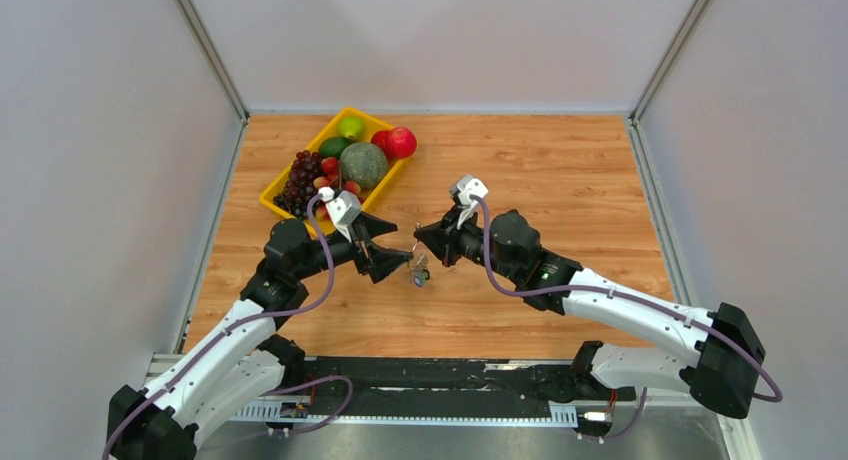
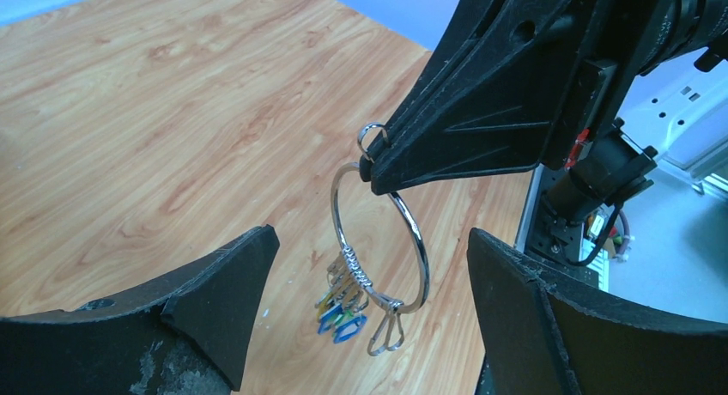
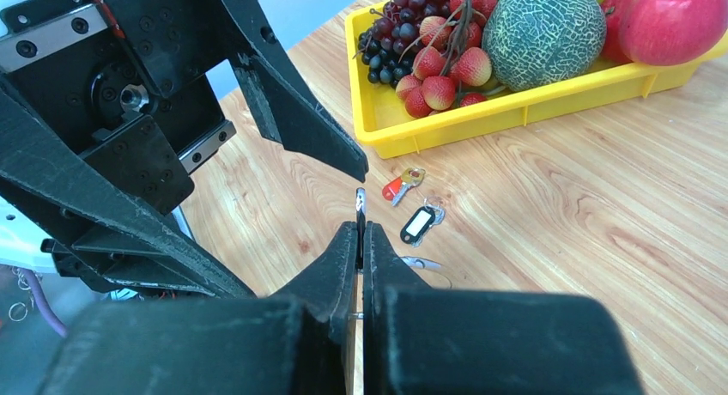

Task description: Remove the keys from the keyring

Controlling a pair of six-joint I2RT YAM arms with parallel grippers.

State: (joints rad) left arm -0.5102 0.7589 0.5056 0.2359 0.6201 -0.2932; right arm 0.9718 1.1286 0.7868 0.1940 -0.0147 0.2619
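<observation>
The keyring (image 2: 422, 256) is a thin silver wire ring hanging above the table. My right gripper (image 3: 360, 232) is shut on the ring's top edge, which shows edge-on between its fingers; its black fingers (image 2: 464, 142) also show in the left wrist view. Several tiny keys (image 2: 345, 309) with blue, yellow and green tags hang bunched at the bottom of the ring, beside a small wire clip. My left gripper (image 2: 373, 240) is open, one finger on each side of the ring and not touching it. In the top view the ring and keys (image 1: 418, 273) hang between the left gripper (image 1: 390, 262) and the right gripper (image 1: 428, 244).
A red-tagged key (image 3: 401, 185), a black-tagged key (image 3: 419, 224) and a bare silver key (image 3: 421, 263) lie loose on the wooden table under the grippers. A yellow fruit tray (image 1: 283, 175) with grapes, melon and apples stands at the back left, and also shows in the right wrist view (image 3: 515, 112).
</observation>
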